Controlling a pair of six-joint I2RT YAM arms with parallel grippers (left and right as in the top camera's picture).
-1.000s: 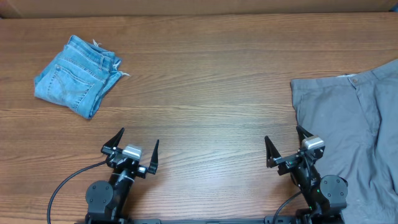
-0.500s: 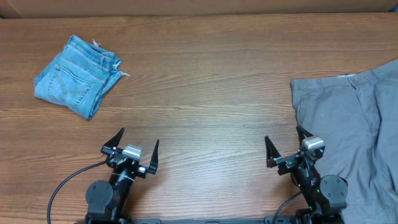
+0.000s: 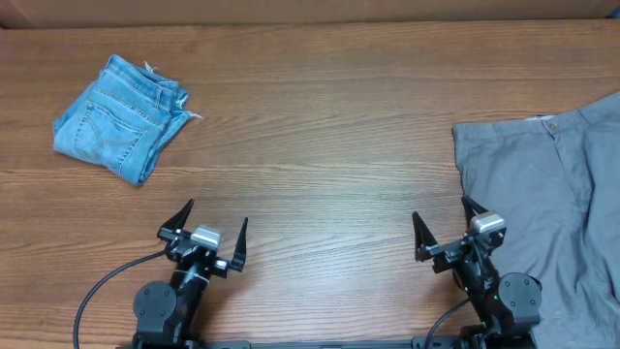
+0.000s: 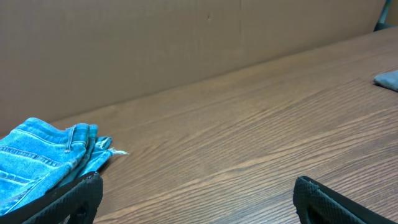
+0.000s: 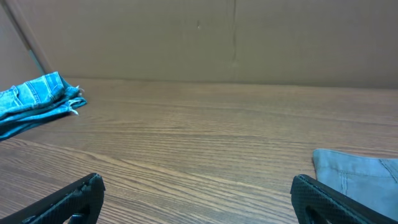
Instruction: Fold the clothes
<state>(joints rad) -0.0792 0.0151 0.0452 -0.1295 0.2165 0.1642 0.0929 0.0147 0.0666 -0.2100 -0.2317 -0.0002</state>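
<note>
Folded jeans (image 3: 121,118) lie far-left on bench (image 3: 329,136); long axis diagonal, frayed hems toward far right. Grey trousers (image 3: 538,194) at right edge, waistband far, legs running near. Left gripper (image 3: 216,213), right gripper (image 3: 440,207): both spread, empty.

Trousers (image 3: 542,184): they run off the overhead's right and bottom edges, so the legs are only partly in frame. The right arm (image 3: 504,296) covers part of their near edge. Right wrist view gets only a corner, cut by the right and bottom edges. Left wrist view gets a grey sliver at the right edge. Jeans (image 3: 121,116): folded, inner layers hidden. Both wrist views cut them at the left edge, and the left finger (image 4: 68,199) hides their lower part. Arm bases are cut off at the overhead's bottom edge.
</note>
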